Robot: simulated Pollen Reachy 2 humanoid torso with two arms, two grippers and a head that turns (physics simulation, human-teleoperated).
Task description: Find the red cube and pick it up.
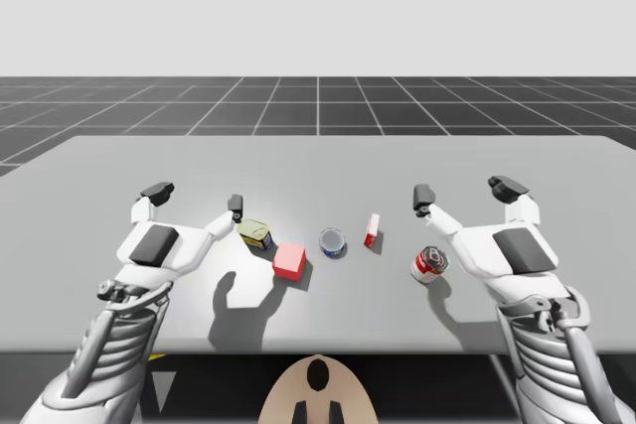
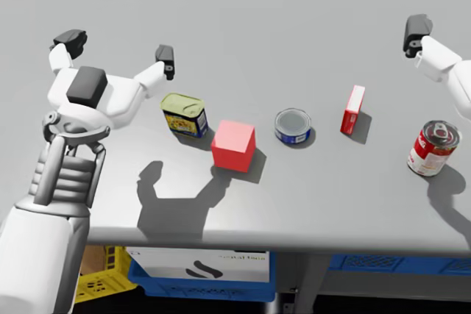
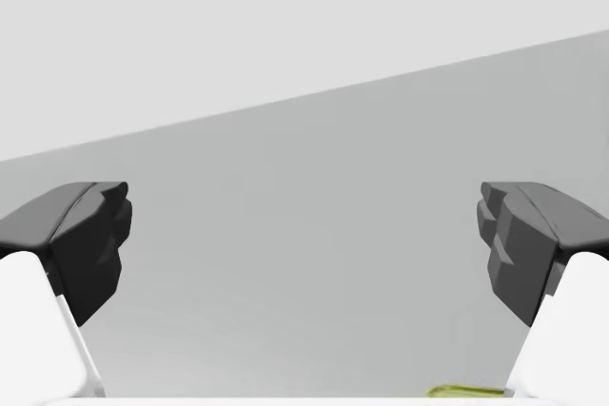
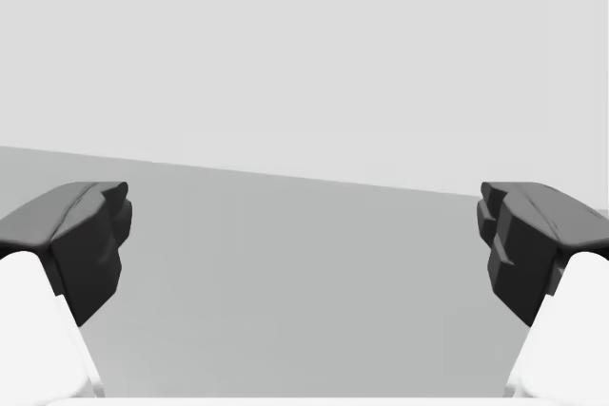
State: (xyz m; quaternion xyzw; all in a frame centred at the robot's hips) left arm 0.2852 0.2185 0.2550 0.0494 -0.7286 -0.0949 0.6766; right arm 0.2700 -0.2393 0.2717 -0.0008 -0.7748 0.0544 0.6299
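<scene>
Flanking red cube (image 2: pixel 234 145): yellow tin (image 2: pixel 184 114), blue can (image 2: pixel 293 126); left gripper (image 2: pixel 118 48) and right gripper (image 1: pixel 464 191) spread wide.

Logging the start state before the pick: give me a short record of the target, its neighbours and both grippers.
target: red cube, on the table, not held
nearest neighbour: yellow-green tin, close beside the cube on my left
others in row: blue round can, upright red box, red-and-white can
left gripper: open, empty, near the tin
right gripper: open, empty, near the red-and-white can
</scene>
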